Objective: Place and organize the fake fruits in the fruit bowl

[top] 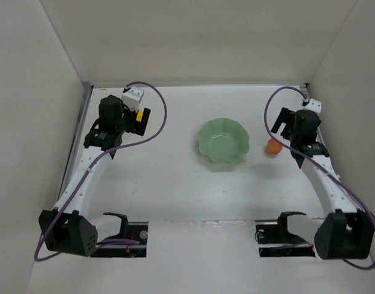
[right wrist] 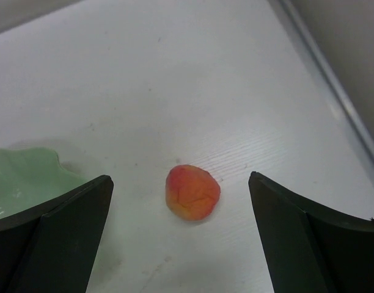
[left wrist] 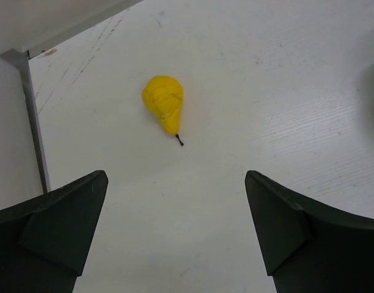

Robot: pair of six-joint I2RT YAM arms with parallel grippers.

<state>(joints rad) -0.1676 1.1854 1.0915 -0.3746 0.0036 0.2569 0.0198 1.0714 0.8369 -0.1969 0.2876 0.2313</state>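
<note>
The pale green scalloped fruit bowl [top: 221, 141] stands mid-table; its rim also shows in the right wrist view [right wrist: 22, 177]. The yellow pear [left wrist: 164, 104] lies on the table with its stem toward my left gripper [left wrist: 176, 174], which is open and empty, hovering short of it. In the top view only a bit of the pear [top: 140, 115] shows beside the left gripper [top: 138, 122]. The orange-red peach [right wrist: 193, 192] lies just right of the bowl, also seen in the top view [top: 273, 147]. My right gripper [right wrist: 180, 178] is open above it, jaws either side, not touching; it also shows from above [top: 282, 130].
White walls enclose the table on three sides. A metal rail [left wrist: 34, 122] runs along the left edge near the pear, and another rail [right wrist: 333, 79] along the right edge near the peach. Purple cables [top: 157, 122] loop over both arms.
</note>
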